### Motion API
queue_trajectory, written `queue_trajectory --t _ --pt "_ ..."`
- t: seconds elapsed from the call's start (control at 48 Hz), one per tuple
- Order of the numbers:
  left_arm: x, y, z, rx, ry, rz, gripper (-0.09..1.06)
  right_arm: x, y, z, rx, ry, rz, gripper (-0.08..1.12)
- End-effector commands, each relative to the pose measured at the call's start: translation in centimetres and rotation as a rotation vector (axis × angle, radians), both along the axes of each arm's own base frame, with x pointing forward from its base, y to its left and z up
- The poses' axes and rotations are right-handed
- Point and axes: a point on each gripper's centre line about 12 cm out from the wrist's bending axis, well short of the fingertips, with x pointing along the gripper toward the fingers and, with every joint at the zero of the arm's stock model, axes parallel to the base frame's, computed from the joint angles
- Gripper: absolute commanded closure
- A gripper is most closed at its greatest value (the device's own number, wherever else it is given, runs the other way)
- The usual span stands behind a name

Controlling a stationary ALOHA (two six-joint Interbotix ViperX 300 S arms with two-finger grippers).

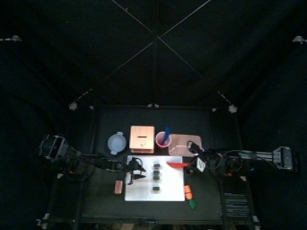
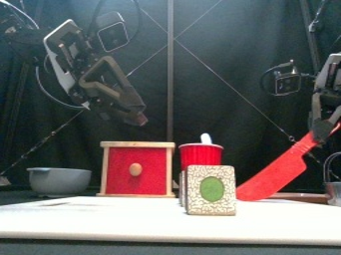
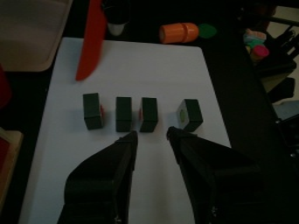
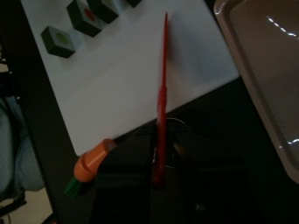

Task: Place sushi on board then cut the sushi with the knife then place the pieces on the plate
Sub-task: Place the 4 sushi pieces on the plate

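Four blocky dark green sushi pieces (image 3: 124,114) stand in a row on the flat white cutting board (image 3: 140,74). The left gripper (image 3: 152,134) hovers over the board, its jaws narrowly parted and empty. The right gripper (image 4: 160,164) pinches the thin red knife (image 4: 162,87), which slants over the board.

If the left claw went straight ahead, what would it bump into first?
Most likely the dark green sushi piece dead ahead of the left gripper, one of four on the white board. Its open jaws straddle that line, though height is unclear.
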Motion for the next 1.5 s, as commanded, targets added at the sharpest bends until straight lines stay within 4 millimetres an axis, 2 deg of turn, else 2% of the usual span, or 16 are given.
queue_trajectory --t 0.021,0.292,0.479,0.625,0.812,0.938,1.208,1.5 --pt "0.3 0.1 0.6 -0.004 -0.024 0.005 0.22 0.6 0.6 0.8 -0.003 -0.026 0.031 0.44" --pt "0.3 0.1 0.5 -0.004 -0.021 0.005 0.22 1.2 1.3 1.8 -0.002 -0.054 0.067 0.44" --pt "0.4 0.1 0.4 -0.003 -0.018 0.005 0.22 2.1 1.0 3.0 -0.026 -0.097 0.063 0.44" --pt "0.3 0.1 0.3 -0.001 -0.015 0.006 0.22 3.5 0.7 3.7 -0.065 -0.147 0.045 0.44" --pt "0.2 0.4 0.0 -0.001 -0.006 0.014 0.22 6.6 0.5 4.6 -0.156 -0.228 0.046 0.43" --pt "-0.2 0.9 -0.5 -0.003 0.01 0.029 0.22 8.8 0.4 4.3 -0.211 -0.236 0.059 0.41" --pt "-0.8 1.1 -1.2 -0.005 0.033 0.039 0.22 13.7 0.5 1.6 -0.257 -0.147 0.112 0.2" --pt "-1.5 1.6 -2.0 0.0 0.061 0.049 0.22 17.8 0.8 -0.2 -0.328 -0.08 0.219 0.2"
